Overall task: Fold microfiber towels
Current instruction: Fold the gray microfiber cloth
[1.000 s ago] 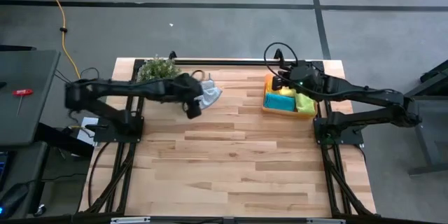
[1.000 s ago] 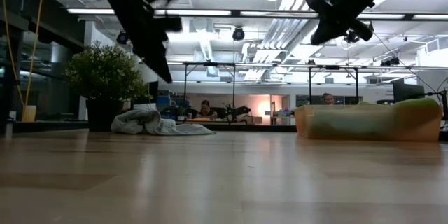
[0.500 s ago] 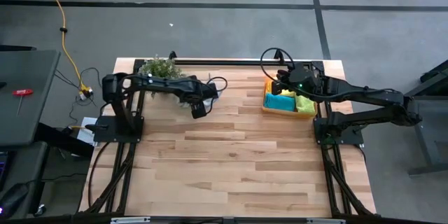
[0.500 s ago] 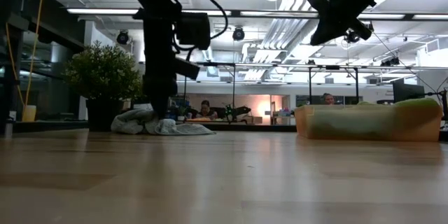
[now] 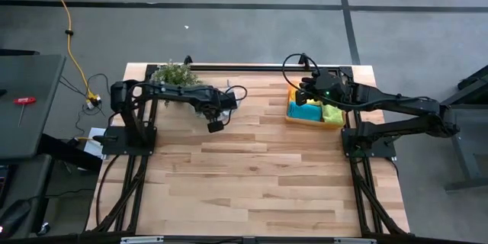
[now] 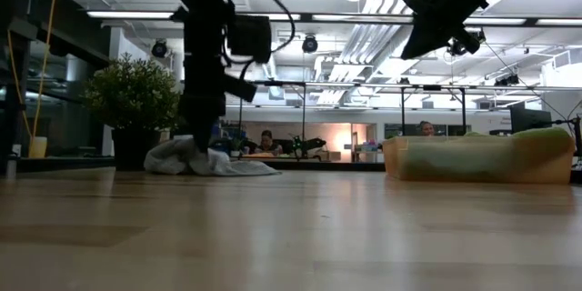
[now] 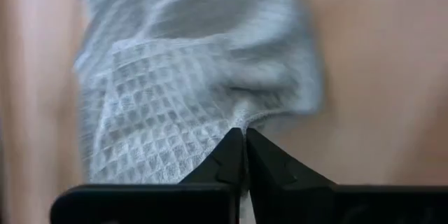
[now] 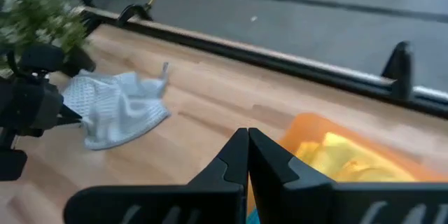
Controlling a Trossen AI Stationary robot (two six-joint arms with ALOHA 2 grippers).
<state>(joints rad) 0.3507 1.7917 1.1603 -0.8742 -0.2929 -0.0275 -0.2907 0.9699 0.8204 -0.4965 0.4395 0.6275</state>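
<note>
I see the wooden table mostly bare toward its near half, which I judge is the free area where a cloth can be spread and folded. At the far right corner sits the orange tray, holding the stacked towels: yellow, teal and lime green cloths lying inside it, apparently as the supply still to be folded.

The right gripper hangs above the tray's far-left part, fingers pressed together with nothing between them. I read this as a waiting position over the stock.

The left gripper is down at the table surface at the far left, beside the plant. Its fingertips meet on the hem of the grey-blue towel; the left wrist view shows the waffle weave gathered right at the tips, so I judge the cloth edge is pinched. The low view shows the towel lying crumpled in a low heap at the arm's foot.

I judge the grip at one edge is chosen so the cloth can be drawn out of the heap toward open table, away from the plant.
</note>
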